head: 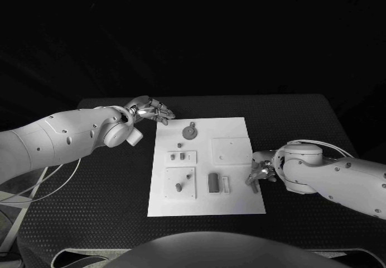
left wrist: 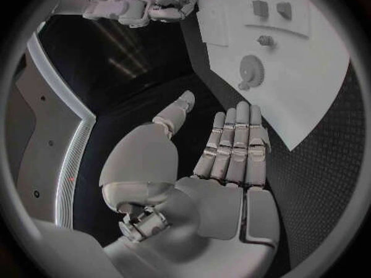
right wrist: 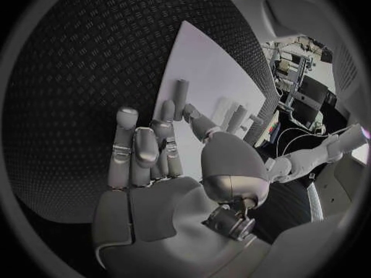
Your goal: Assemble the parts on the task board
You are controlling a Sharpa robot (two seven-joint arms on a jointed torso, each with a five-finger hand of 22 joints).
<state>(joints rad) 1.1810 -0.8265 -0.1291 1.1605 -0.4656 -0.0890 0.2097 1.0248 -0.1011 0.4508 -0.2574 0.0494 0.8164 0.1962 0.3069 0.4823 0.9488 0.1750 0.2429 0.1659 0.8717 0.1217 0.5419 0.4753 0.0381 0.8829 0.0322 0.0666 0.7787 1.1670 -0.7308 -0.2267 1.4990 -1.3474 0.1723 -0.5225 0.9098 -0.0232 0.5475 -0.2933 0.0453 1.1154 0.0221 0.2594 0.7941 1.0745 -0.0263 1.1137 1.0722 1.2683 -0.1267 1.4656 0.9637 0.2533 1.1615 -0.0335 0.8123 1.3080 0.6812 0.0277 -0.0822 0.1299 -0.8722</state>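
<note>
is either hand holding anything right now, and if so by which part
The right hand holds a grey peg. The left hand hangs open, fingers straight, beside the far corner of the board. The right hand is at the board's right edge, fingers curled in toward the thumb, gripping the peg.

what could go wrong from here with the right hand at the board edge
1. The right hand sits at the edge of the white task board; a push there could slide the plate and shift its loose pieces.
2. Its fingers hold the small grey peg near that edge and might knock it over.
3. The left hand hovers open off the far corner, not steadying the board.
</note>
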